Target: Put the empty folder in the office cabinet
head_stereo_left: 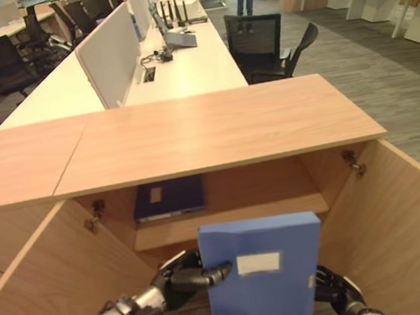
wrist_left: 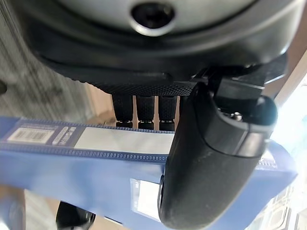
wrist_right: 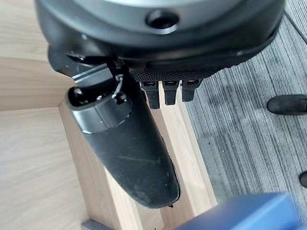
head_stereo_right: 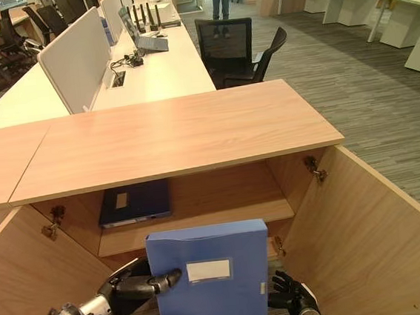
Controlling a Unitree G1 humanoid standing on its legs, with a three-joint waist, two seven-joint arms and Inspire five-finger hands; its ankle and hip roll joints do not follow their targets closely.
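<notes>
**Blue folder upright at the open cabinet, left hand pinching it**

From my end: blue folder (head_stereo_right: 211, 280) stands upright in front of the cabinet (head_stereo_right: 171, 135) opening, white label facing me, below the level of the shelf (head_stereo_right: 201, 221). Both cabinet doors are swung open, left door (head_stereo_right: 35, 271) and right door (head_stereo_right: 364, 217).

Left hand (head_stereo_right: 129, 288) comes in from lower left w/ thumb laid across the folder's front face by the left edge. Left wrist view shows fingers (wrist_left: 139, 108) behind the spine and thumb over the front, so it's pinching the folder.

Right hand (head_stereo_right: 294, 294) sits low at the folder's right edge, fingers mostly open, just beside it. Can't tell if it's actually touching. In its wrist view the fingers (wrist_right: 165, 91) are nearly straight w/ nothing between them and the thumb, and the folder corner (wrist_right: 244, 213) lies apart from the thumb.

A dark blue folder (head_stereo_right: 135, 202) lies flat on the shelf, left side, inside the cabinet.

Behind: long white desk surface (head_stereo_right: 160, 65) w/ divider panels, black office chair (head_stereo_right: 229, 48), a person's legs (head_stereo_right: 221, 0) at the far end.
</notes>
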